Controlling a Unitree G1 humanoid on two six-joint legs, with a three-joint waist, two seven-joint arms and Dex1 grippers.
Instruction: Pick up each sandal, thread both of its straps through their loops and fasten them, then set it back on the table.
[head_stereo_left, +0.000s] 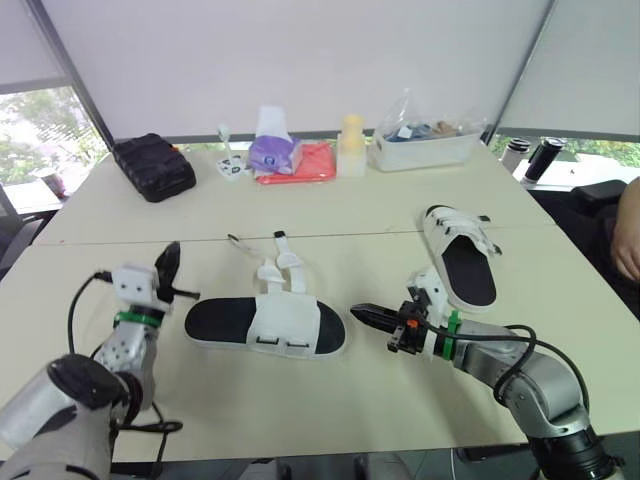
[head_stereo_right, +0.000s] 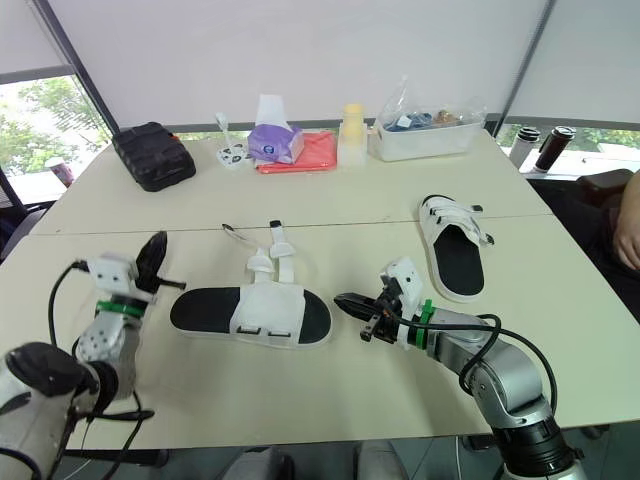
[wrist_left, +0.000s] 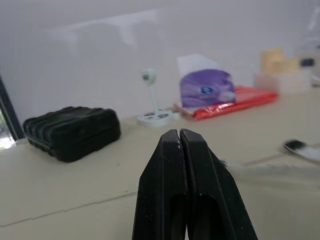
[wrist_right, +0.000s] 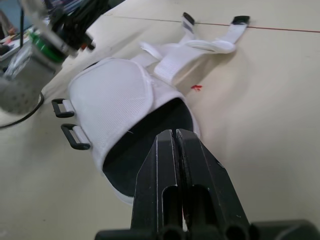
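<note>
Now, at the middle of the tabletop (head_stereo_left: 350, 215), lying flat: near sandal (head_stereo_left: 265, 325), black sole up, white upper across the middle. Both straps (head_stereo_left: 281, 268) undone, splayed out over the tabletop toward the far side, black tips pointing away. Two black loops (wrist_right: 75, 137) sticking out from the upper's opposite edge, nothing through them. Just off one end of that sandal, right end effector (head_stereo_left: 358, 311): fingers pressed together, nothing gripped, tip aimed at the sole's end, near but apart from it. Off the other end, left end effector (head_stereo_left: 171, 256): tilted upward, fingers likewise closed flat against each other (no gap between them in the left wrist view), nothing held, apart from the sandal. Farther back on the robot's right, well apart from the first: far sandal (head_stereo_left: 458, 257), also flat on the tabletop, two straps laid across its upper; fastened or not, cannot tell. Along the far edge, in a row: black case (head_stereo_left: 152, 166), small white stand (head_stereo_left: 230, 162), purple tissue pack (head_stereo_left: 272, 152) beside a red packet (head_stereo_left: 315, 163), yellow container (head_stereo_left: 351, 146), clear bin (head_stereo_left: 425, 145) of odds and ends. At the right border, a person's hand (head_stereo_left: 627, 240).
</note>
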